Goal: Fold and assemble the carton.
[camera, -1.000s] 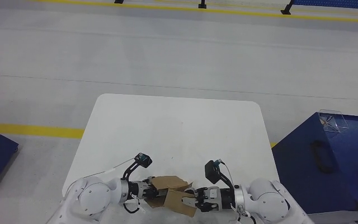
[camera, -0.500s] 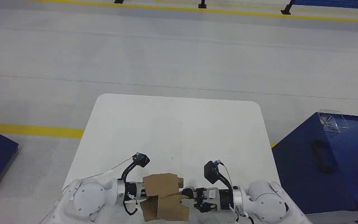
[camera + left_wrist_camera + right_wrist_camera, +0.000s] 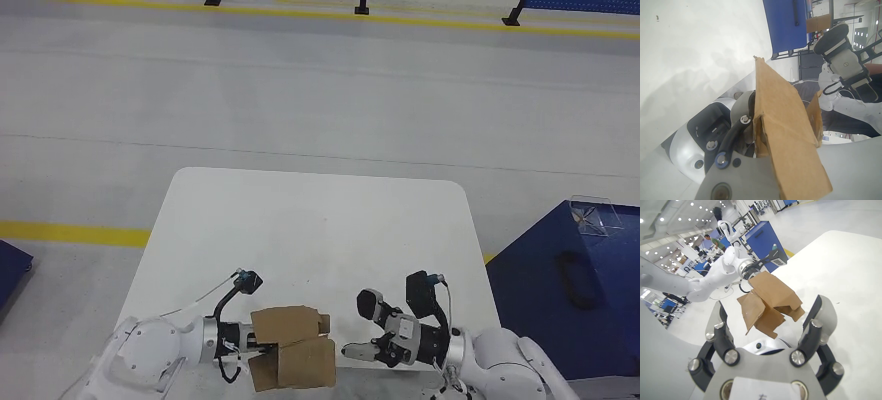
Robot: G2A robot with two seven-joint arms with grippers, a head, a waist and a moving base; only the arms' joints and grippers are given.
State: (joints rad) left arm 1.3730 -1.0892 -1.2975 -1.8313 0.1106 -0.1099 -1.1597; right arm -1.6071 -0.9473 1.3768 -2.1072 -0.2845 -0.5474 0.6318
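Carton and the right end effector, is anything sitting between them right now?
Nothing. The top view shows a bare gap between the open right end effector and the carton, which the left end effector holds.

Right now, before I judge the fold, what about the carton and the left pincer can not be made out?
Left pincer: in the left wrist view the carton covers its fingertips, so which panel it clamps is unclear.
Carton's gripped end: hidden behind its own panels in the right wrist view, too small in the top view.
Carton's inside: flaps and shadow cover the opening in the right wrist view.
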